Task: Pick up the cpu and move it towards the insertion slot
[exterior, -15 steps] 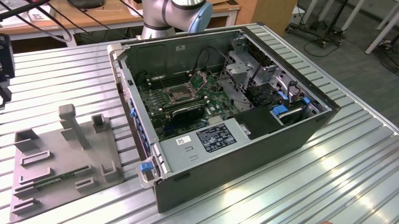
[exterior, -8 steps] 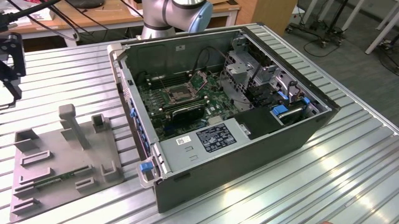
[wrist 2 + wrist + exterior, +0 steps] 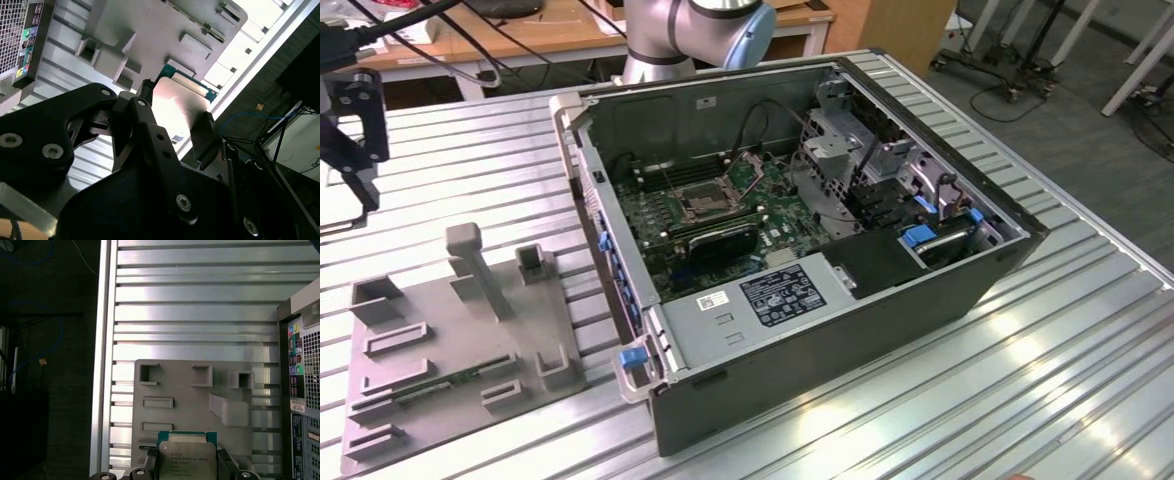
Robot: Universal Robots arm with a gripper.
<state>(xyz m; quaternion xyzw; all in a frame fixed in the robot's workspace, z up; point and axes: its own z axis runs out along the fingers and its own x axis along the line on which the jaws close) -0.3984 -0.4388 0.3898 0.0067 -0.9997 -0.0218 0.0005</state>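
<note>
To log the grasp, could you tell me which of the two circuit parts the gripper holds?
The cpu, the square silver-faced chip, clamped in the gripper; the narrow green strip lies on the grey tray.

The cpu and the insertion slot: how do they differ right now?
The cpu is a pale silver plate with a green edge; the insertion slot is a silver frame with a dark centre. The cpu is held in the jaws outside the computer case; the insertion slot sits on the green board inside it. Both are square.
</note>
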